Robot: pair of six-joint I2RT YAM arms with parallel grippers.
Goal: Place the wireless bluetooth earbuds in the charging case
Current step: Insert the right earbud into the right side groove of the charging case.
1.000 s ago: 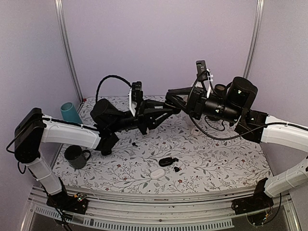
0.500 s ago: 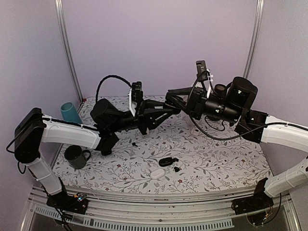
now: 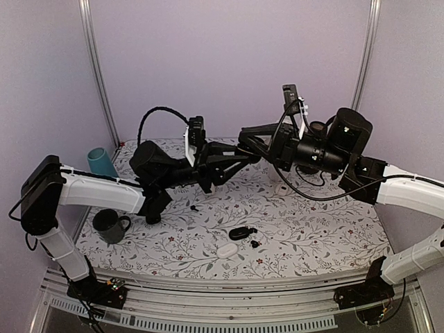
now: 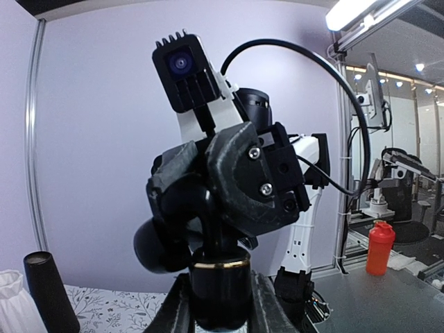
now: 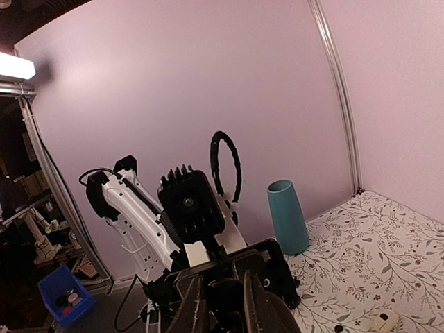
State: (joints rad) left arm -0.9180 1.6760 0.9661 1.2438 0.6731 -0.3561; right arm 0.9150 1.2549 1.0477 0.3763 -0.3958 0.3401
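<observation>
Both arms are raised and meet in mid-air above the table's middle. My left gripper [image 3: 244, 158] [image 4: 220, 295] is shut on a glossy black charging case [image 4: 220, 274] with a thin gold band. My right gripper [image 3: 244, 135] [image 5: 225, 295] faces it from the other side, its fingers shut on the upper end of the same case. On the flowered table [image 3: 312, 222] below lie another dark case [image 3: 241, 233], a tiny black earbud [image 3: 255, 243] beside it, and a second black earbud [image 3: 194, 207] further left.
A white case [image 3: 225, 251] [image 5: 383, 320] lies near the front edge. A teal cup [image 3: 102, 163] [image 5: 288, 216] stands at the back left, and a dark mug [image 3: 109, 225] at the left. Purple walls close in the back and sides.
Hardly anything has moved. Both grippers keep their hold on the black case in the same spot, and the right arm has shifted only a trace.
</observation>
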